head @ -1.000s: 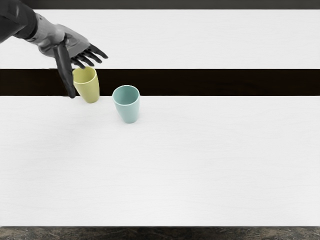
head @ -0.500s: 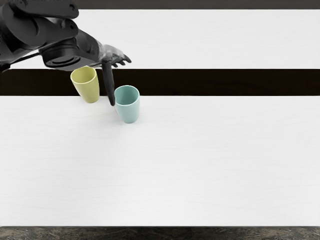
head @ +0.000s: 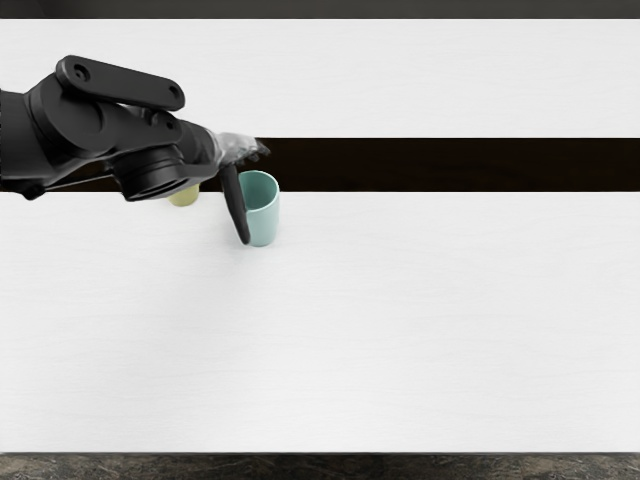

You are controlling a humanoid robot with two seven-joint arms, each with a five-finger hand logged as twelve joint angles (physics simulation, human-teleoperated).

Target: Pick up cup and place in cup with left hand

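My left hand (head: 252,192) is at the blue-green cup, its thumb reaching down in front of the cup's left side and its other fingertips by the back of the rim. It looks open, the fingers not curled around the cup. Upright on the table stands the blue-green cup (head: 264,217), partly covered by the thumb. Of the yellow cup (head: 184,197) only the lower end shows beneath the left forearm; its rim is hidden.
The left arm crosses the upper left of the white table (head: 400,330). A dark band (head: 450,165) runs across behind the cups. The table's front edge lies along the bottom of the picture.
The left hand has moved right and then toward the front, from above the yellow cup to the blue-green one. Its forearm now covers most of the yellow cup. Both cups have stayed put.
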